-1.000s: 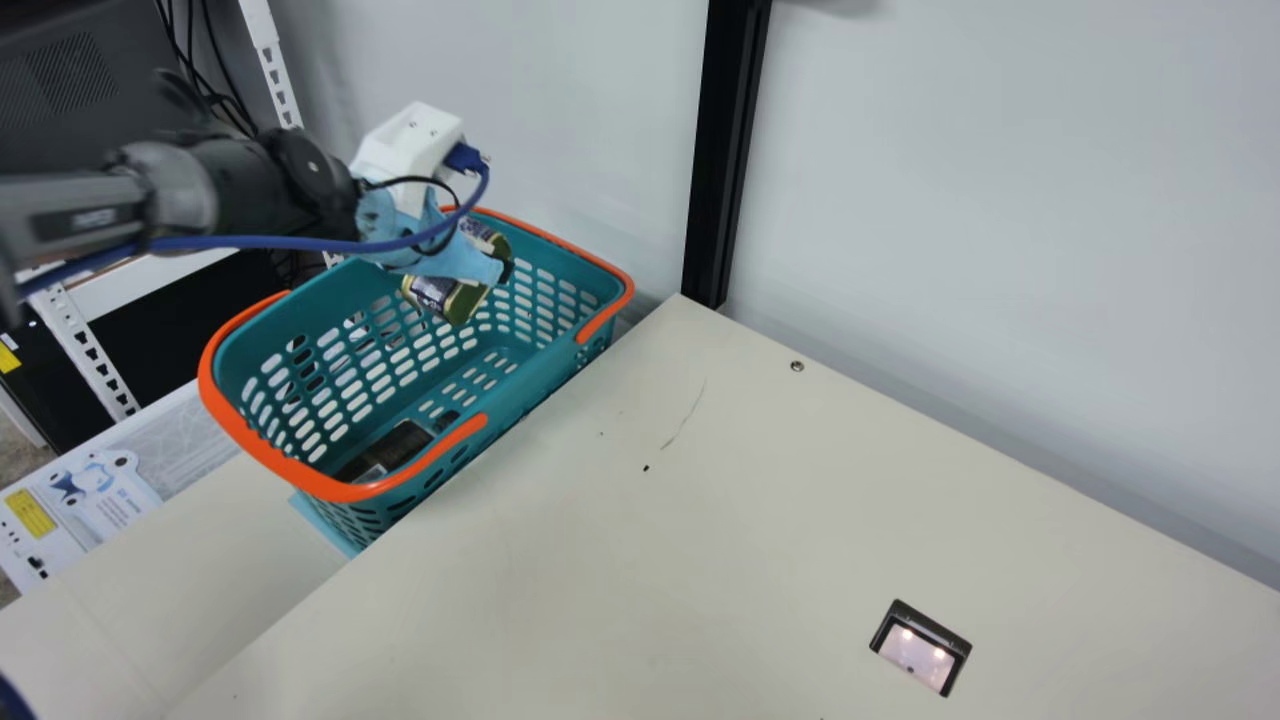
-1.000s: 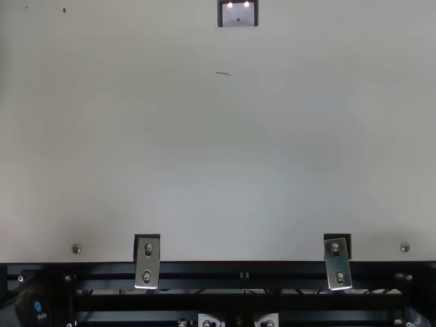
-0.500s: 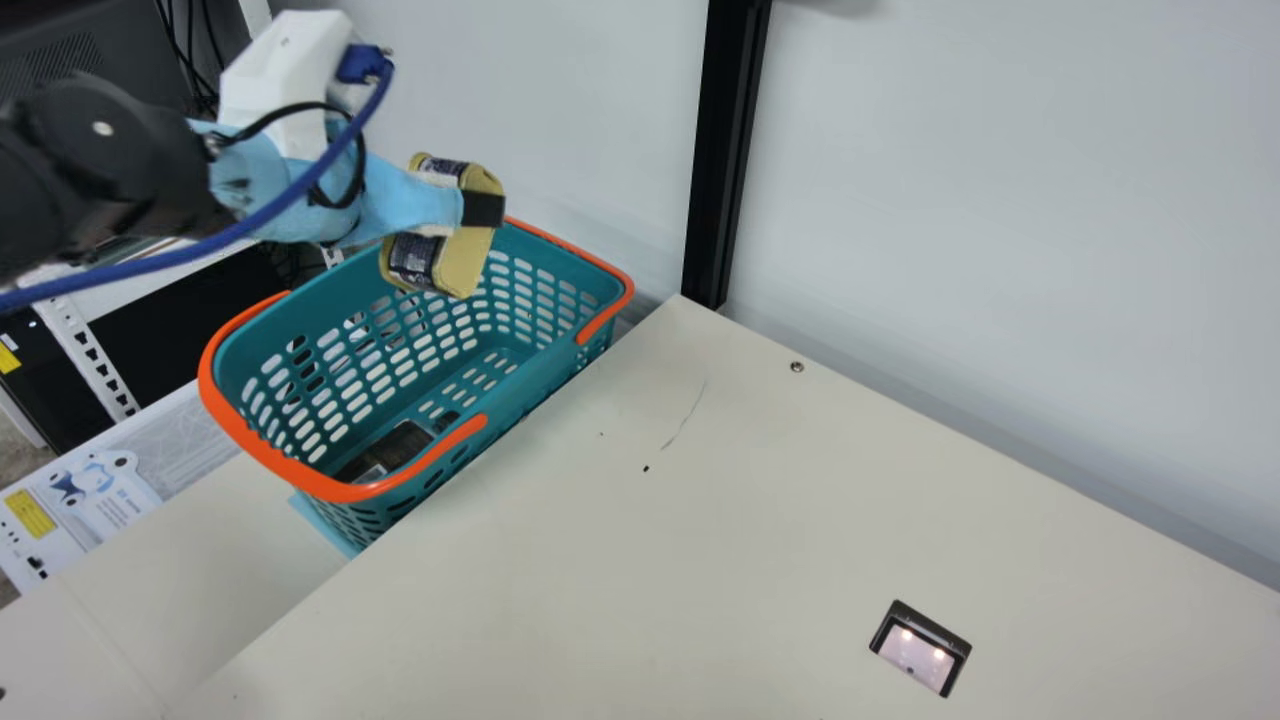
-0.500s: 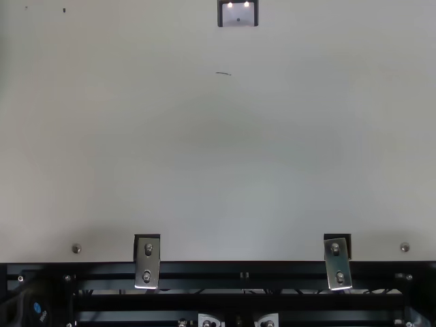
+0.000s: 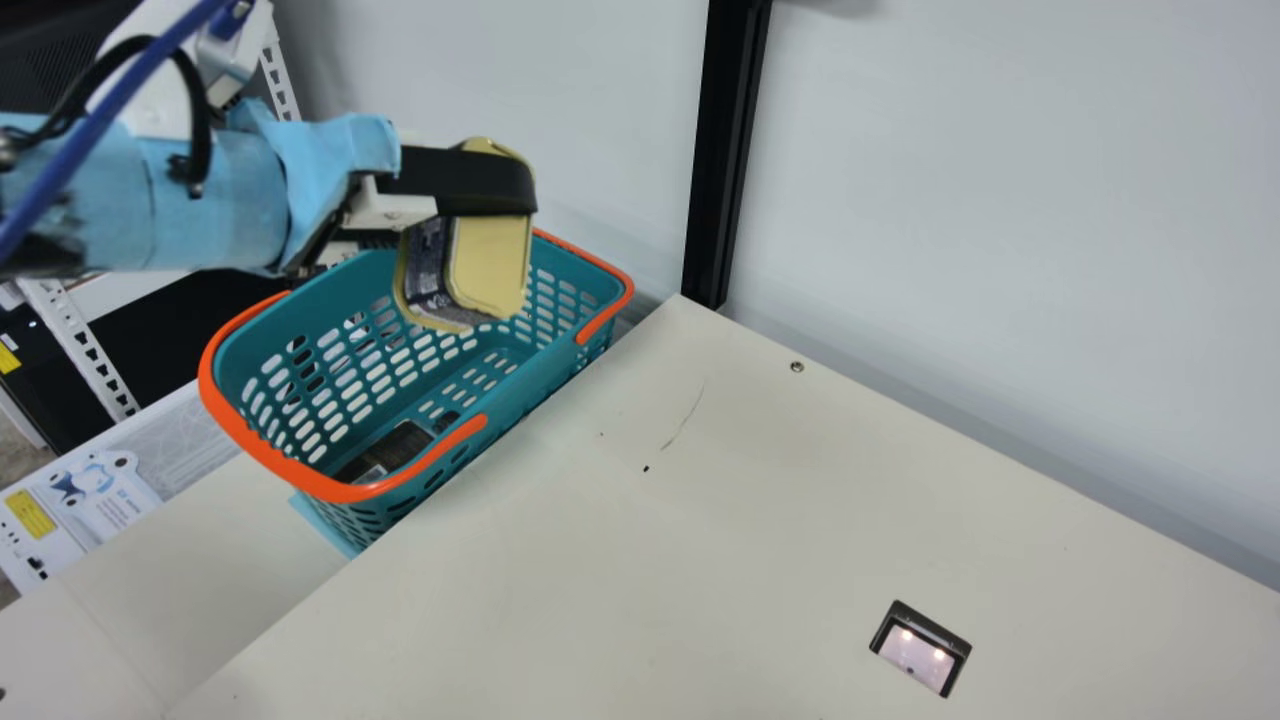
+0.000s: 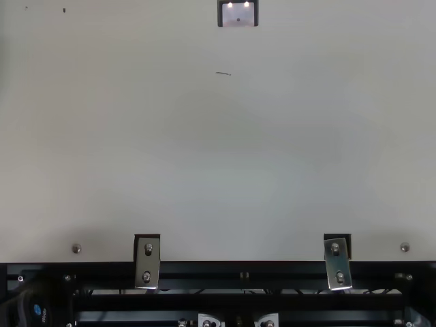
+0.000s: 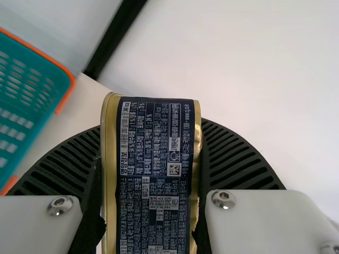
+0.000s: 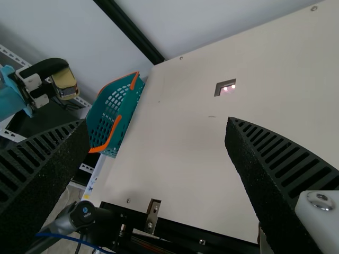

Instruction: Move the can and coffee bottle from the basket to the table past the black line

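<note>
Can: it is up in the air in the left gripper (image 5: 475, 225), well above the table; in the main view, the can (image 5: 492, 265) covers a part of the basket's far side.
Can's direction: it is turned on its side, one gold end facing toward the main camera and the other away; the longer side of this end runs nearly upright, and the printed side faces the left wrist camera.
Left gripper: it clasps the can, one finger on each gold end.
Right gripper: in its own wrist view, the right gripper (image 8: 158, 132) has its fingers spread wide, with nothing between them.
Basket: the green basket (image 5: 535, 372) with orange handles is upright just beside the table edge.
In the basket: a dark thing, which seems to be the coffee bottle (image 5: 395, 448), lies low at the near end.
Table: the cream table (image 5: 700, 560) has a thin scratch (image 5: 685, 415), small dark specks and a dark-framed recess (image 5: 920, 648), where two lights shine.
Table edge: two metal brackets (image 6: 147, 262) are fixed beside a black rail (image 6: 242, 269).
Room: behind the table is a pale wall (image 5: 1000, 200) with a black post (image 5: 725, 150); a white perforated frame (image 5: 85, 345) is beyond the basket.
</note>
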You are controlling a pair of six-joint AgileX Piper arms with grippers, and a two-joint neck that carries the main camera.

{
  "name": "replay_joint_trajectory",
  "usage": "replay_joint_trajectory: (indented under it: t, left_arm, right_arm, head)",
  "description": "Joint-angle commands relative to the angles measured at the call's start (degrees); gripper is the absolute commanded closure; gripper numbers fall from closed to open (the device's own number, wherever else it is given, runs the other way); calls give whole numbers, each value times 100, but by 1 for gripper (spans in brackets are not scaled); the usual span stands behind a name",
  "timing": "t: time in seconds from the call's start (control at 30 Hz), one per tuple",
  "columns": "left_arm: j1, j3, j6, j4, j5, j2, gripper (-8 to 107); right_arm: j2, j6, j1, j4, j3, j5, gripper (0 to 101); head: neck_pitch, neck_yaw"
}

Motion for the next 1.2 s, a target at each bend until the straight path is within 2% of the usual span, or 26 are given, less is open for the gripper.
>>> replay_joint_trajectory:
  t: [0.0,0.3,0.63,1.17]
  left_arm:
    - [11,59,-466,-277,264,-247,89]
    - [41,282,-1712,-1143,820,-846,89]
    - [-40,499,-3024,-1978,1136,-1092,89]
    - [-601,853,-4939,-2616,1252,-1232,89]
  right_arm:
    - [0,0,0,0,0,0,0]
    - [0,0,0,0,0,0,0]
    - [0,0,0,0,0,0,0]
    - [0,0,0,0,0,0,0]
  head:
    - [-167,87]
    - [-167,87]
    - [-167,87]
    - [-167,87]
